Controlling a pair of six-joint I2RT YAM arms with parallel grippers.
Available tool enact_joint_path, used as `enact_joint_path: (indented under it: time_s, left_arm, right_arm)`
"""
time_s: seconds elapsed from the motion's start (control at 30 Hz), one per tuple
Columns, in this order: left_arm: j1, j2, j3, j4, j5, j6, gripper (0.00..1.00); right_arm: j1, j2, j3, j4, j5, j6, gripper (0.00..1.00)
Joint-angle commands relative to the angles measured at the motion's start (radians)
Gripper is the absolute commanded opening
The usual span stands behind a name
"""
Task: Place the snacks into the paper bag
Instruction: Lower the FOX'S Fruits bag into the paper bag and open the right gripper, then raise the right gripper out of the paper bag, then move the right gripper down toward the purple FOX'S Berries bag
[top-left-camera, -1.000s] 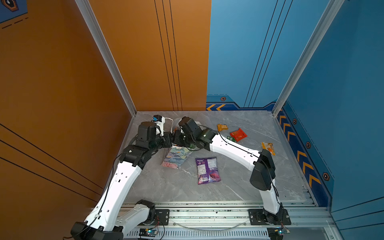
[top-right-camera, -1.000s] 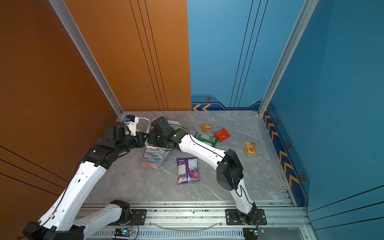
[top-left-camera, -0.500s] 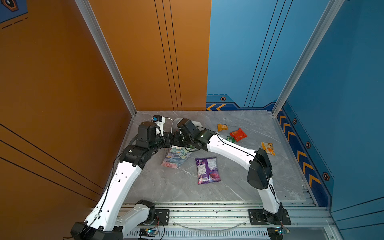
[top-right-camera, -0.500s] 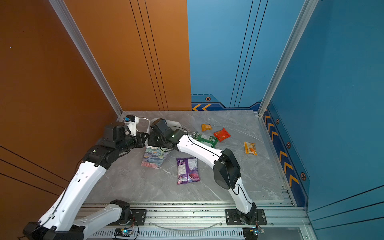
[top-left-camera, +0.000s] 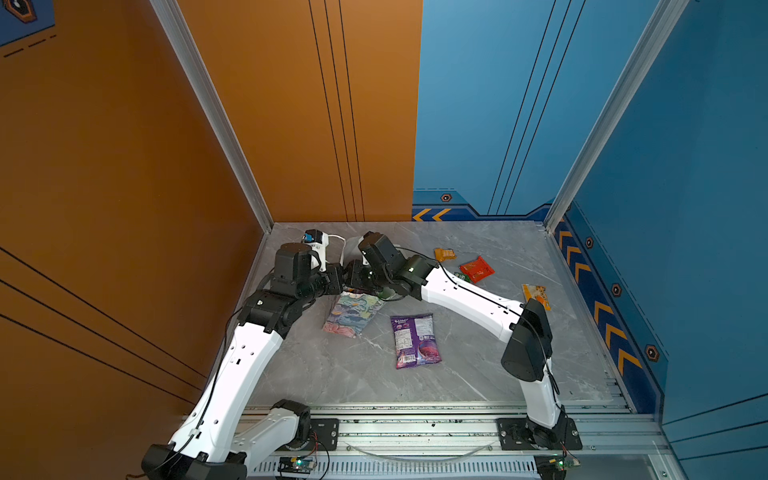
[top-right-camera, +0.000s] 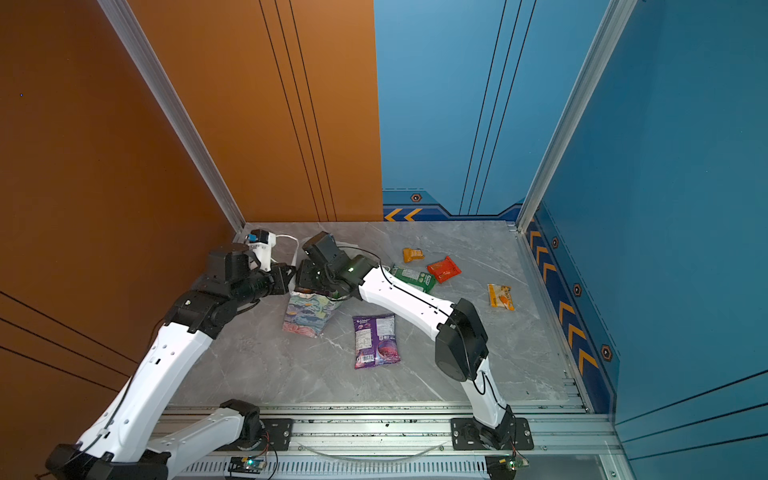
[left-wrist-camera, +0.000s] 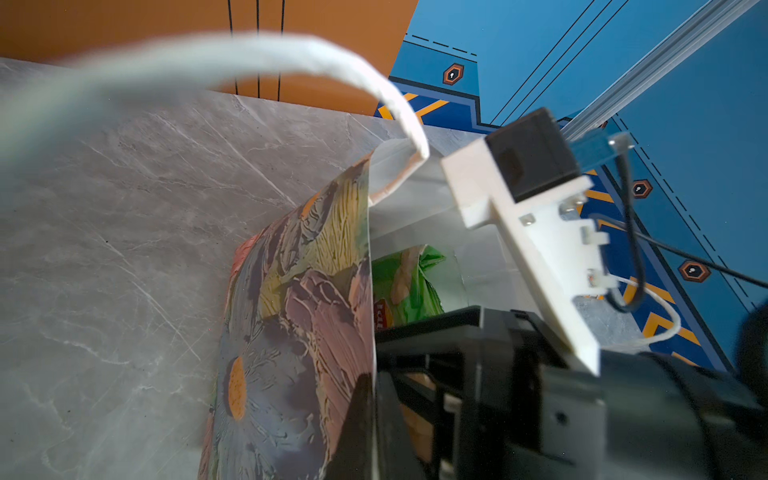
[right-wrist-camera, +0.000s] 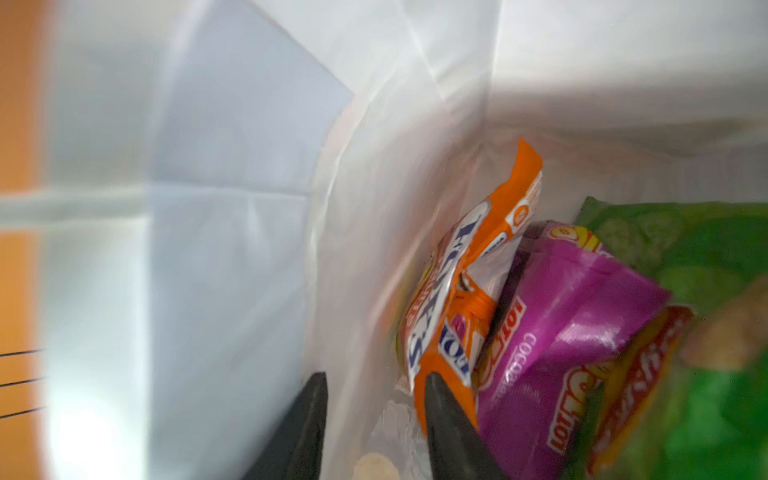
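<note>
Nearest, the purple packet (top-left-camera: 415, 340) lies on the tabletop (top-left-camera: 353, 376). Beyond it, the left hand (top-right-camera: 289, 277) is closed tight on the rim of the paper bag (top-left-camera: 353, 311). The right hand (right-wrist-camera: 374, 386), part open and empty inside, could snag a wall pulling out and topple it.

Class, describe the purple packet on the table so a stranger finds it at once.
Find the grey marble table. Seen from above, right of the floral paper bag lies the purple packet. It is bigger than the red packet and orange packet behind it.
</note>
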Motion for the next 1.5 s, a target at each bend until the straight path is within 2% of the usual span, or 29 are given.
enact_joint_path:
  time_s: [0.0,0.33,0.53,0.73,0.83,1.0,1.1,1.2,1.33,1.47]
  left_arm:
    - [0.008,-0.011,-0.01,0.044,0.008,0.004,0.0]
    - [0.027,-0.005,-0.012,0.042,0.0,-0.001,0.0]
    - [0.039,-0.003,-0.012,0.042,-0.005,-0.002,0.0]
    - [0.047,-0.003,-0.014,0.043,-0.014,-0.004,0.0]
    - [0.055,-0.002,-0.014,0.041,-0.017,-0.007,0.0]
    - [0.058,-0.003,-0.016,0.041,-0.024,-0.006,0.0]
    - [0.065,-0.004,-0.015,0.04,-0.025,-0.009,0.0]
    - [0.07,-0.003,-0.015,0.04,-0.023,-0.013,0.0]
    - [0.074,-0.005,-0.017,0.04,-0.028,-0.013,0.0]
    - [0.08,-0.004,-0.018,0.041,-0.025,-0.017,0.0]
  right_arm:
    - [-0.006,-0.089,0.018,-0.008,0.025,-0.055,0.46]
    - [-0.029,-0.214,-0.025,-0.049,0.035,-0.135,0.56]
    - [-0.049,-0.346,-0.103,-0.099,0.086,-0.261,0.65]
    - [-0.098,-0.524,-0.316,-0.112,0.175,-0.4,0.68]
    - [-0.114,-0.596,-0.413,-0.136,0.238,-0.48,0.74]
    - [-0.122,-0.667,-0.539,-0.209,0.343,-0.589,0.79]
    - [-0.124,-0.682,-0.611,-0.215,0.384,-0.618,0.84]
    - [-0.125,-0.665,-0.684,-0.198,0.349,-0.646,0.85]
    - [-0.117,-0.565,-0.677,-0.242,0.275,-0.647,0.88]
    - [-0.094,-0.475,-0.68,-0.224,0.308,-0.642,0.9]
